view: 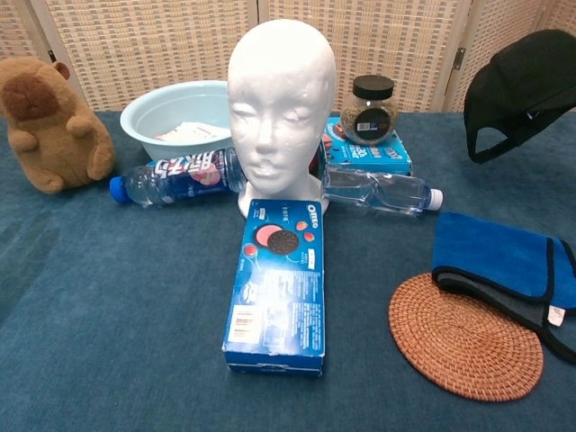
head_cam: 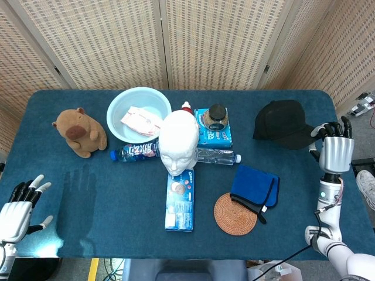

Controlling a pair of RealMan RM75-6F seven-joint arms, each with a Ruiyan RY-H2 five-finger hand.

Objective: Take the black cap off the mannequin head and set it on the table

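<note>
Near the far right corner of the surface [head_cam: 70, 193], the black cap [head_cam: 283, 123] hangs tilted with its brim toward the right edge, and the right robot hand [head_cam: 336, 153] holds that brim, fingers curled over its tip. In the chest view the cap's open underside and back strap face the camera, and I cannot tell whether any part of it touches the surface. The mannequin head [head_cam: 178, 142] stands bare and upright at the middle of the surface, face toward the near edge. The left robot hand [head_cam: 16, 212] hovers at the near left corner, fingers spread apart and holding nothing.

Just in front of the mannequin head lies a blue cookie box [head_cam: 180, 200], flat and lengthwise toward the near edge. Behind the head's left side lies a blue-labelled water bottle [head_cam: 133, 151] on its side; on its right side lies a clear bottle [head_cam: 217, 156] with a white cap. A light blue basin [head_cam: 138, 113] with a packet inside sits toward the far edge, a brown plush toy [head_cam: 80, 132] left of it. A dark-lidded jar [head_cam: 218, 116] stands on another blue box [head_cam: 212, 133]. A folded blue cloth [head_cam: 254, 185] overlaps a round woven coaster [head_cam: 235, 214] near the near edge.
</note>
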